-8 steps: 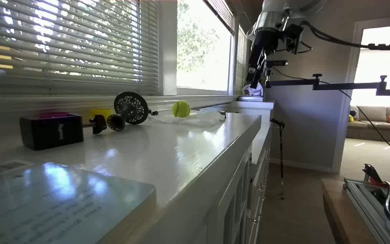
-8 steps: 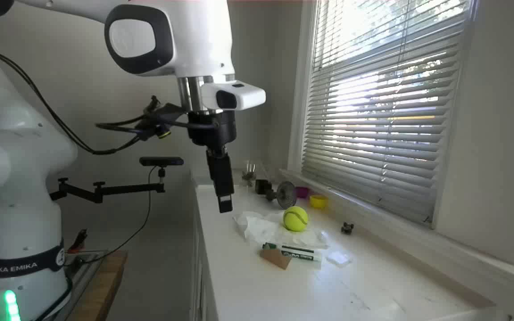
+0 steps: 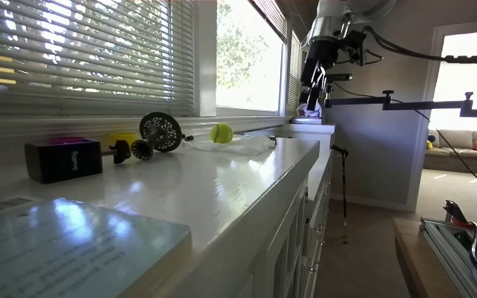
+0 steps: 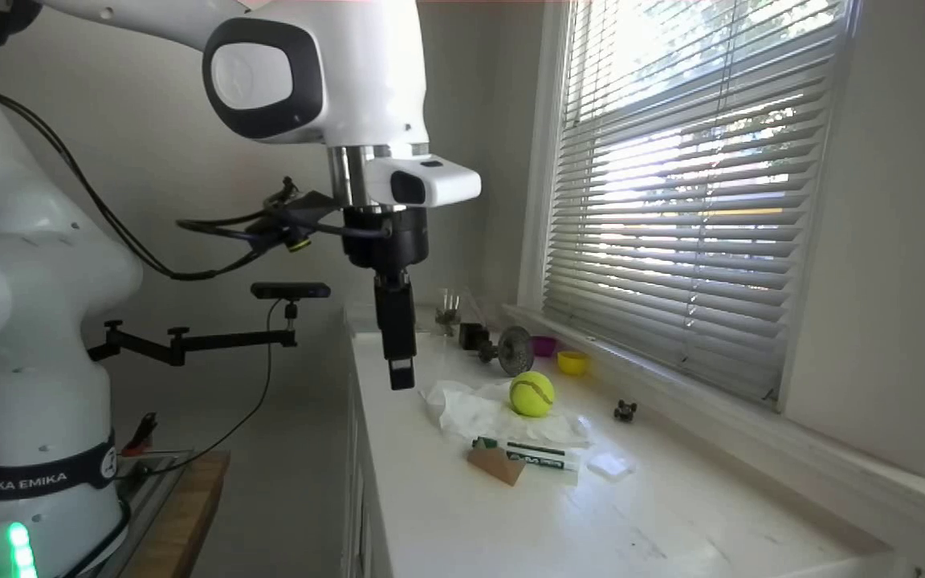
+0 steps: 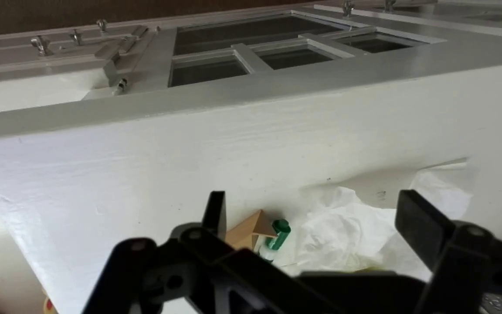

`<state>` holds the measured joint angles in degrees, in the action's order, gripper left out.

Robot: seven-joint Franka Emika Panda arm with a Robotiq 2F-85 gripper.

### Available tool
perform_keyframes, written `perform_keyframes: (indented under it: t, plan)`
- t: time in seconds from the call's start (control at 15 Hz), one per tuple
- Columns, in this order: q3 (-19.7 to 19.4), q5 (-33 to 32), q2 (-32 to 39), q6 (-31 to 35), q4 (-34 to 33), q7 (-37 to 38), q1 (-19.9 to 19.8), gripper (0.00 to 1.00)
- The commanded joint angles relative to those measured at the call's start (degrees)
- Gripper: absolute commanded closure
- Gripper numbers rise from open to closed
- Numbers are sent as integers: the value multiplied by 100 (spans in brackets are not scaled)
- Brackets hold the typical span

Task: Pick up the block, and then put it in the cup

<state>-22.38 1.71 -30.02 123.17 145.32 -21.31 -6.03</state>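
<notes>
Wht counter (image 4: pixel 462 534) sets off a yel-grn tennis ball (image 4: pixel 532 394) w/ curved seam, a yel cup (image 4: pixel 572 368), purple cup (image 4: pixel 543 348), brown wedge (image 4: pixel 497 465) & wht-and-grn marker (image 4: pixel 539 455). Blk disc (image 3: pixel 168 131) shows lacy openwork; blk box (image 3: pixel 62 163) carries wht lettering. Robot arm (image 4: pixel 370 80) is wht w/ blk trim, gripper (image 4: pixel 401 373) blk, base lights (image 4: pixel 21 546) bright grn. Blinds (image 4: pixel 671 233) run in pale stripes.

the arm (image 4: pixel 374 84) is rounded and white, its collar (image 4: pixel 347 175) silver, its cables (image 4: pixel 181 275) and hand (image 4: pixel 401 374) black.

A glossy white countertop (image 4: pixel 446 530) carries crumpled white tissue (image 4: pixel 462 411), a green-capped white marker (image 4: pixel 544 457), an angular, perhaps wooden, brown block (image 4: pixel 496 466), a black box (image 3: pixel 62 163), a yellow cup (image 4: pixel 572 364) and a purple cup (image 4: pixel 543 346).
</notes>
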Motion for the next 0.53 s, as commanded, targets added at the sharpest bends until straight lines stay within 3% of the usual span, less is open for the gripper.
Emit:
perform_keyframes:
  t: [0.0, 0.13, 0.2, 0.47]
  plan:
    - [139, 86, 30, -16, -11, -85, -140, 0]
    - [139, 86, 26, -16, -12, -101, -139, 0]
    - [365, -22, 147, 395, 60, 504, -288, 0]
    - [888, -126, 655, 630, -95, 1931, -569, 0]
